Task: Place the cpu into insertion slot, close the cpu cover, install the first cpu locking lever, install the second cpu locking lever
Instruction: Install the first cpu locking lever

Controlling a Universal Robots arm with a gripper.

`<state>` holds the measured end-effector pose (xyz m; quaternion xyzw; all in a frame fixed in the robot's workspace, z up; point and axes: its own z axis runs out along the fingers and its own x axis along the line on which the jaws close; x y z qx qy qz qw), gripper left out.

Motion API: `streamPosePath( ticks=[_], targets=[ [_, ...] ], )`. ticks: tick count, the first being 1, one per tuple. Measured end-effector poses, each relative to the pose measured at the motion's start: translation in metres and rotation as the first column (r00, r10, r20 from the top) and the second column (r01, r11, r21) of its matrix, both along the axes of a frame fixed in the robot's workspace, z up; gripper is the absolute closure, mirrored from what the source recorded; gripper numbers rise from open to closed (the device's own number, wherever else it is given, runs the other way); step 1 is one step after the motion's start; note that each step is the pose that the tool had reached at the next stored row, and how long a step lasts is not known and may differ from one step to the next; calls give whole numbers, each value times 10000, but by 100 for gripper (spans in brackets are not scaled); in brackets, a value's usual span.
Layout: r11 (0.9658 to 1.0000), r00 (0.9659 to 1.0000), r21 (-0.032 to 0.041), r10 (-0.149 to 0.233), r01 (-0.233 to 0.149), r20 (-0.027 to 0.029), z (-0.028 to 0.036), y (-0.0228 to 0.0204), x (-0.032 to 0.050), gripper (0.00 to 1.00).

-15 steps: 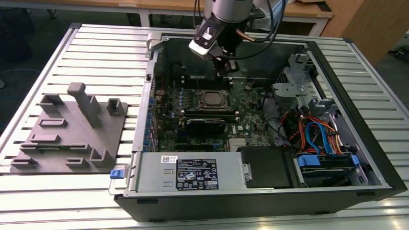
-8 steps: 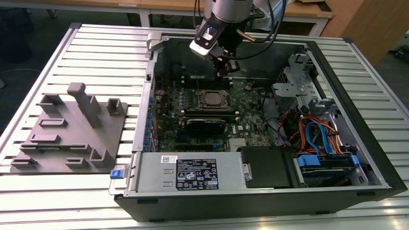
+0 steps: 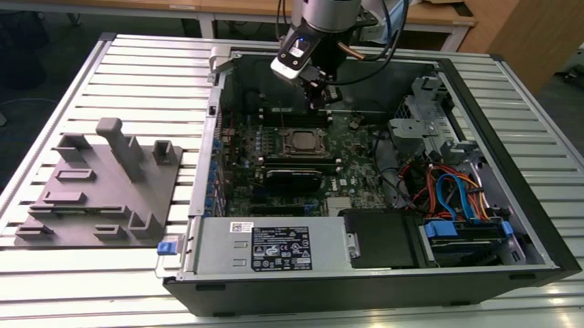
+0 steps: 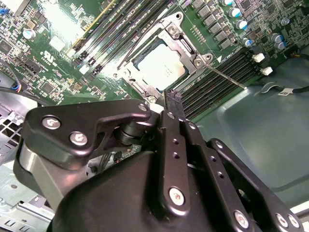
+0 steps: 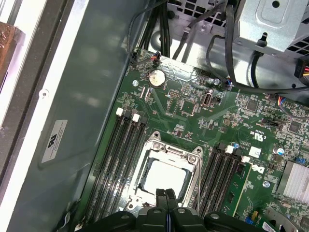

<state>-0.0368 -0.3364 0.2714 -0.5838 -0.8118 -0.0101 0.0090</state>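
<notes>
my jaws are pressed together, empty. my gripper hangs just beyond the far side of the cpu, which sits under its cpu cover.

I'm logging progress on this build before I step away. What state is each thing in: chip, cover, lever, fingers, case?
cpu: seated in the insertion slot.
cpu cover: lowered flat over the cpu.
locking lever: thin rod angling out from the insertion slot, seemingly unlatched.
gripper: fingers shut, empty, by the insertion slot's edge.
computer case: lying flat, side open.
</notes>
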Motion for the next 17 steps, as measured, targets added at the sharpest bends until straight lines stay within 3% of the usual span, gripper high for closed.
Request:
streamPosePath(
  ticks=[17],
  targets=[
    [9986, 9986, 2, 529, -529, 1, -1, 0, -9, 90]
  ],
)
